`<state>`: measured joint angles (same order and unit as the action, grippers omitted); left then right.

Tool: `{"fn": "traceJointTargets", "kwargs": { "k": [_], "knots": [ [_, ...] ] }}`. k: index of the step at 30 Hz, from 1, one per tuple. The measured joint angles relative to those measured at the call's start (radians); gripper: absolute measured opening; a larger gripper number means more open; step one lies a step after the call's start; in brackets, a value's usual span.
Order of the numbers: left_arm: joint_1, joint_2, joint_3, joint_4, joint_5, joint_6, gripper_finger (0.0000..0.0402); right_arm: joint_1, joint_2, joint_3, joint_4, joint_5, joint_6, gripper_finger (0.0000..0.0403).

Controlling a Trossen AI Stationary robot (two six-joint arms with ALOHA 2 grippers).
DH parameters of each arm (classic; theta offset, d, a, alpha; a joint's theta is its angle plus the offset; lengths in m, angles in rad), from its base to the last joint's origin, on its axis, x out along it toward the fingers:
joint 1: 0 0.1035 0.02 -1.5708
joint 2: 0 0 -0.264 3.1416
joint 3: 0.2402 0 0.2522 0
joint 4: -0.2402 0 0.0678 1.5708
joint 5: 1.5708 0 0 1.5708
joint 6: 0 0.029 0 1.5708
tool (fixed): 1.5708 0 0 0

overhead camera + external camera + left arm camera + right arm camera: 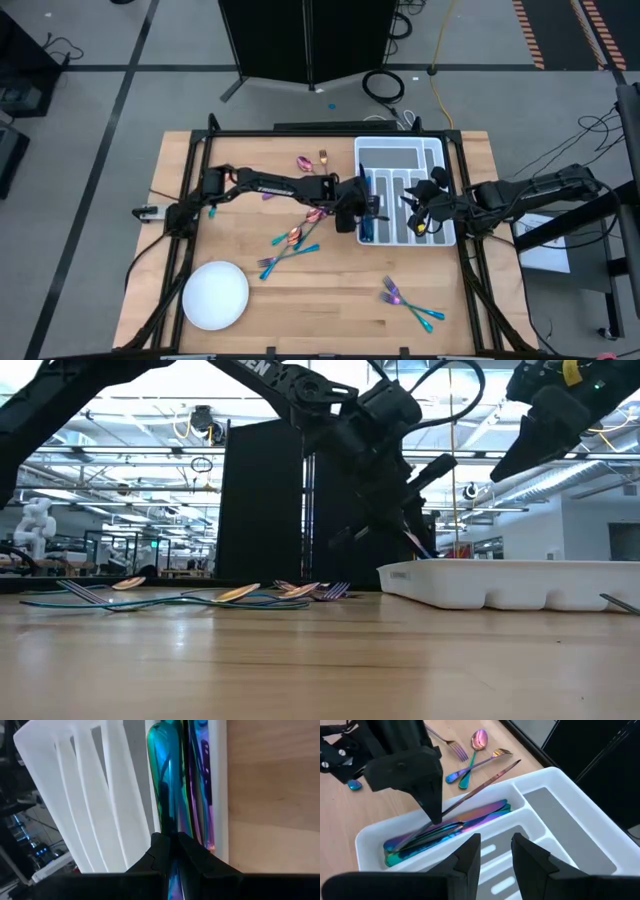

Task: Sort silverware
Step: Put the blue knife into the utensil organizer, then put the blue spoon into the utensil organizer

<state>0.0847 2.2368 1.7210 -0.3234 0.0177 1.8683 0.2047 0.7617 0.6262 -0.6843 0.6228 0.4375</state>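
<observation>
The silverware is slim, mirror-bright metal with a rainbow sheen running from pink and gold through purple to blue and teal. Several knives (447, 827) lie lengthwise in the tray's (441, 180) outermost slot, the one nearest the left arm. The left end effector (349, 217) is at that slot, its fingers (165, 851) clamped on a teal-blue knife (165, 795) whose blade reaches along the slot beside a purple one (202, 780); in the right wrist view the gripped knife (485, 782) slants up out of the slot over the tray rim. More pieces lie loose on the wooden surface (330, 300): a cluster of forks and spoons (292, 243) near the middle, a spoon and a fork toward the far edge, and a pair of forks (408, 302) toward the near edge. A round white plate (215, 295) sits at the near left. The right end effector (418, 208) hovers over the tray's middle slots, fingers (470, 854) apart and holding nothing. White lettering runs along the left arm's upper link in the low view, but only the fragment "EN" can be read. The gripped knife's handle is hidden between the fingers.
</observation>
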Motion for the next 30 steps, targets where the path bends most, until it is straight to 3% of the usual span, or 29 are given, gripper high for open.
{"fn": "traceJointTargets", "kwargs": {
  "k": [6, 20, 30],
  "knots": [
    [-0.002, 0.0, 0.0, -0.002, 0.0, -0.003, 0.0029, 0.0, 0.0, 0.0, 0.0, -0.027, 0.007, 0.0095],
    [-0.004, -0.002, 0.0, -0.021, 0.003, -0.007, 0.0096, 0.0, 0.0, 0.0, 0.002, -0.052, 0.015, 0.0095],
    [-0.03, -0.064, -0.002, 0.028, -0.055, -0.375, 0.0098, 0.0, 0.0, 0.0, 0.005, -0.052, 0.012, 0.0095]
  ]
}}
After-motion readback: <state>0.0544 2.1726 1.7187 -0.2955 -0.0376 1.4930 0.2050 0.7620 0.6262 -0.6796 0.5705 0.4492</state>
